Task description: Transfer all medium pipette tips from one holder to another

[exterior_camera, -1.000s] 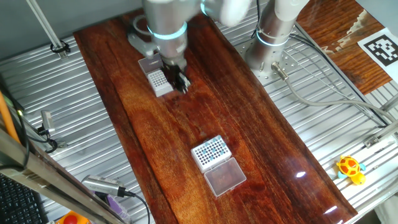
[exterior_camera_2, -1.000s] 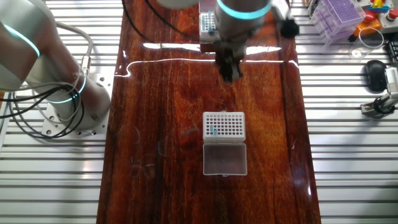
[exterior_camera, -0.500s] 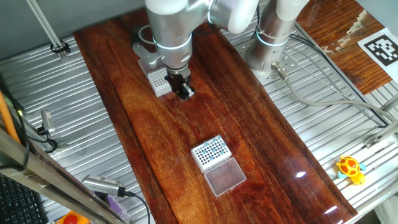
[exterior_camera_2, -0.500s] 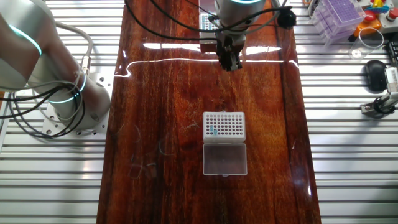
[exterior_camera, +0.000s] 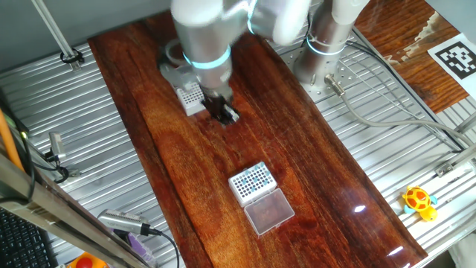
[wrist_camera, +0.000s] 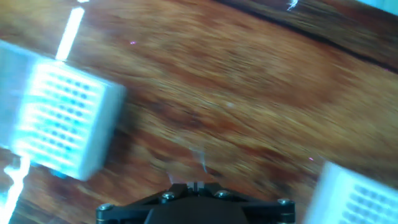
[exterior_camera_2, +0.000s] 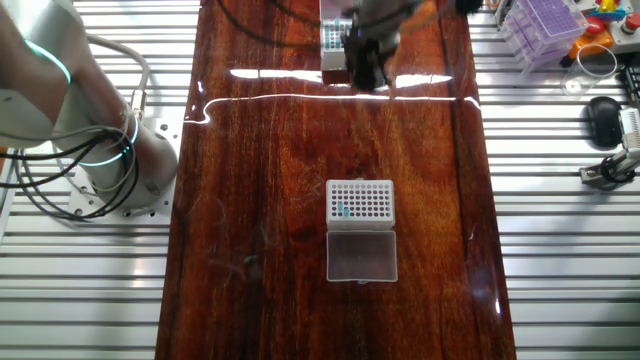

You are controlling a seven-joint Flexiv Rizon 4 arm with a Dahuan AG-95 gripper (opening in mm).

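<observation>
Arm mid-table, gripper [exterior_camera: 226, 113] just beside far holder [exterior_camera: 191, 96], above bare wood, well apart from near holder [exterior_camera: 251, 182]. Hand view blurred; fingers look drawn together, something thin and pale at their tip, possibly a tip; cannot tell for sure. Medium pipette tips [exterior_camera_2: 342, 211]: few blue dots in left columns of near holder; far holder's contents unclear. Judgement: carry leg between the two holders, direction uncertain. Next move calls for lining up squarely over one small hole, then straight descent. Near holder's clear lid [exterior_camera_2: 361, 255] lies open beside it.

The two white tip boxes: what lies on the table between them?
Only bare wooden table between the far box and the near box, clearest in the other fixed view.
</observation>
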